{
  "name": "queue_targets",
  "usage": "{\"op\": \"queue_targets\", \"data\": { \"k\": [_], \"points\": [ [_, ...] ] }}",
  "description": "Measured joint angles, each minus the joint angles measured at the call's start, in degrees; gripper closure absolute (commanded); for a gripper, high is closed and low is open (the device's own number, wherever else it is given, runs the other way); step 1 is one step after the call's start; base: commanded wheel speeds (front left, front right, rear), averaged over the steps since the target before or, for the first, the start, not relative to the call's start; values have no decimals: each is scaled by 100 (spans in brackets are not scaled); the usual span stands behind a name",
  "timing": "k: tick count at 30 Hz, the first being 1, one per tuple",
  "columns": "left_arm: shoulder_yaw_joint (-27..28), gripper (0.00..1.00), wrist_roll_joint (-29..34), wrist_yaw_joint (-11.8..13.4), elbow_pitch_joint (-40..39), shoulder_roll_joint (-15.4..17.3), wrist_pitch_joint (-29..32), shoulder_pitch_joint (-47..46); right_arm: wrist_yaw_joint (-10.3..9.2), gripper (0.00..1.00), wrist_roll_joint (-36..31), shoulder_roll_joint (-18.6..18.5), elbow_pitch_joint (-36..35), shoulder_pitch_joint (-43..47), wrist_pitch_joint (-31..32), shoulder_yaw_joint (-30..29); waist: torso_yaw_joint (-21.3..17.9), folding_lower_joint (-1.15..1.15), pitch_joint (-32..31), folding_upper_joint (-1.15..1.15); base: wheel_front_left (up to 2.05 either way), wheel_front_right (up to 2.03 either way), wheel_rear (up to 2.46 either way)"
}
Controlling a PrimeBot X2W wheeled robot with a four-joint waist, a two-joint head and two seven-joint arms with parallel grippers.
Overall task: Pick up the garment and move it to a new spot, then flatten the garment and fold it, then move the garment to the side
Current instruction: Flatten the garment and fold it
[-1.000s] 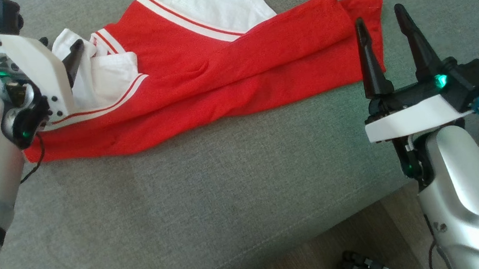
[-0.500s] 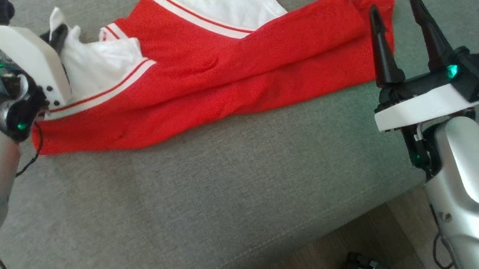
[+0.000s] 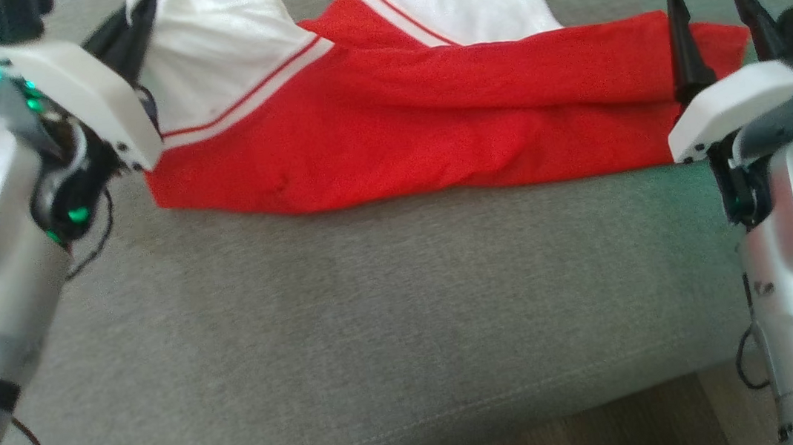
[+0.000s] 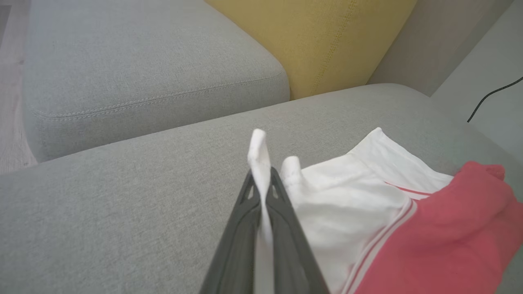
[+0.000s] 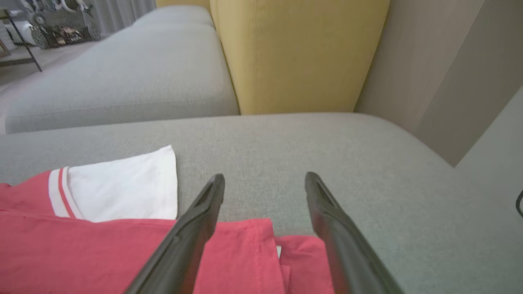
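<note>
Garment: red body, white sleeves, red-and-white striped trim. It lies stretched along the grey seat cushion, its long axis running left to right in the head view.

State of left gripper: fingers pressed together on a fold of the white sleeve cloth, which pokes up past the fingertips. The pinched corner is raised off the cushion; the red body rests flat.

State of right gripper: fingers spread wide with nothing between them, poised over the red hem at the garment's opposite end. Contact with the cloth cannot be told.

Small white tab shows in the hem fold between the right fingers, too small to read.

Yellow backrest stands behind the cushion, with a second grey cushion alongside. Wood floor lies at the front edge.
</note>
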Motion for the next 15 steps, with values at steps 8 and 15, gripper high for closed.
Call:
{"op": "queue_targets", "data": {
  "k": [8, 15],
  "points": [
    [-107, 100, -31, 9, -394, 10, -159, 353, 0, 0, -201, 1, 738, -335, 806, -365, 288, 0, -21, 0, 0, 0, 0],
    [-125, 100, -32, 32, -565, 14, -148, 355, 0, 0, -356, -1, 1147, -589, 894, -570, 299, 0, 72, 0, 0, 0, 0]
  ]
}}
